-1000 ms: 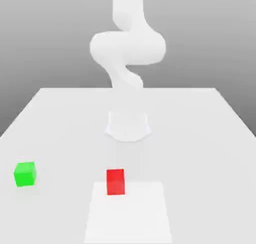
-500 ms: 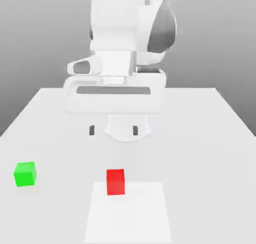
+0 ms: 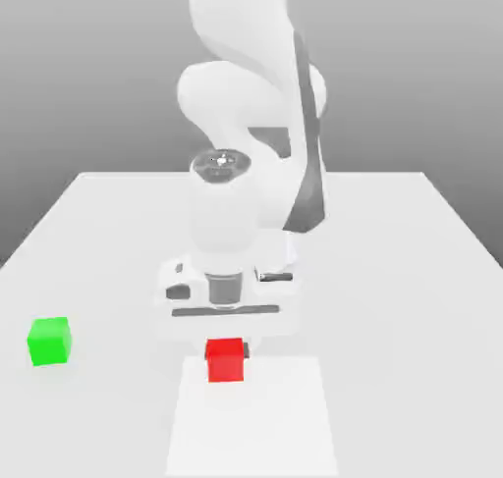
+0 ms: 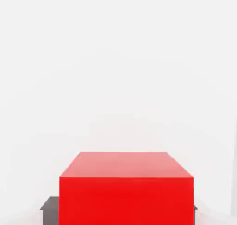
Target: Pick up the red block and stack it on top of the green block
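Your fingers [image 3: 225,349] pinch the red block [image 3: 225,361] on the table [image 3: 393,270]; the green block [image 3: 49,341] sits well apart.

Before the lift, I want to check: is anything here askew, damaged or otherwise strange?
Nothing stands out. The small red cube sits flat and square on the white table between the gripper fingers; the small green cube sits upright, apart.

White table [image 3: 393,270] carries red block [image 3: 225,361], green block [image 3: 49,341].
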